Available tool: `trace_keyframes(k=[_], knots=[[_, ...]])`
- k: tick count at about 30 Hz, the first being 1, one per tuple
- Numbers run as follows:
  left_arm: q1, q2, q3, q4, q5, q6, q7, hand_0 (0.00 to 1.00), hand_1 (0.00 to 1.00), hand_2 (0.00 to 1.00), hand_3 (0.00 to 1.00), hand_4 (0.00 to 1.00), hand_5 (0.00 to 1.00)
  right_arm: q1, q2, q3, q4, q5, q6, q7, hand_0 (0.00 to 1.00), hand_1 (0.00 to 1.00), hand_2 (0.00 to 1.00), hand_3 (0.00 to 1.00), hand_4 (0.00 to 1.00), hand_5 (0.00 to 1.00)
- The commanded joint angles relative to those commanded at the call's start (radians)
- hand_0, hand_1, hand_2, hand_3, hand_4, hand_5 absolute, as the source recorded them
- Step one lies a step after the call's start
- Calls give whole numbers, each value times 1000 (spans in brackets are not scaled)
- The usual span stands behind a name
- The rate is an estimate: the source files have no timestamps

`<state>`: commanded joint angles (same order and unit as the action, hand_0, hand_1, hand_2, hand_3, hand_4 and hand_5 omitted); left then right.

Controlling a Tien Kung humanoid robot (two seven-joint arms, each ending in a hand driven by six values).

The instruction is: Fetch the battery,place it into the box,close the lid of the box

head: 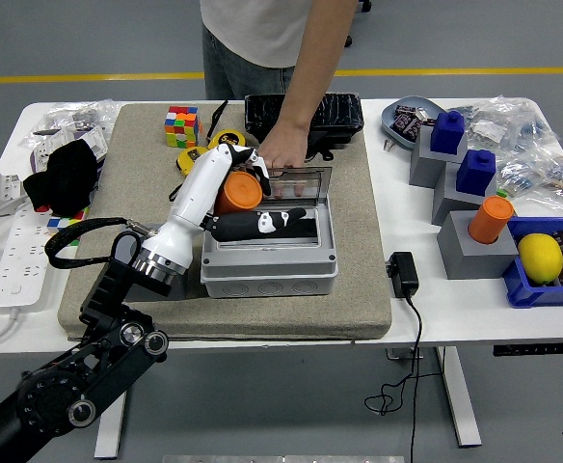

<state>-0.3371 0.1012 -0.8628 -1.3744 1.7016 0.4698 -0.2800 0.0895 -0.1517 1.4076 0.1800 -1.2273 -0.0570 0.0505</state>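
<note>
Fingers (280, 221) of the left hand (248, 198) are curled around an orange cylinder, the battery (237, 193), one black finger stretched out level across the mouth of the grey box (270, 260). The battery hangs over the box's left rear corner, above the open compartment and apparently not yet lowered inside, though how high it sits above the opening cannot be told. At the far side of the bench (474, 304) a person's hand (281, 154) rests on the top edge of the clear hinged lid (301, 178), keeping it tipped up and back. The right hand is out of view. I judge the step in hand to be the placing: the fetch looks done and the battery is being carried in over the opening. Next the hand needs to bring the battery toward the middle of the compartment and down, then loosen its hold so it drops in clear of the rim; only then can the lid be swung shut.
</note>
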Motion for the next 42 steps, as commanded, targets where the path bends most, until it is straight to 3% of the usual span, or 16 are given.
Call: trace_keyframes(k=[11,25,33,42], knots=[[-90,-29,124,142,-56,41,-40,79,2,29,7,998,250,3,-1,-4,0,-4,0,-1,881,843,783,826,998,998],[-155,-72,137,353,-94,72,-72,81,2,29,7,998,245,3,0,-3,0,-8,1,-2,880,843,783,826,998,998],[-169,-95,128,426,-105,78,-80,81,2,29,8,998,246,5,0,-5,0,-7,1,-2,880,844,783,826,998,998],[-185,-101,144,477,-109,83,-83,81,2,30,8,998,245,5,-2,-6,0,-9,1,-4,880,844,783,826,998,998]])
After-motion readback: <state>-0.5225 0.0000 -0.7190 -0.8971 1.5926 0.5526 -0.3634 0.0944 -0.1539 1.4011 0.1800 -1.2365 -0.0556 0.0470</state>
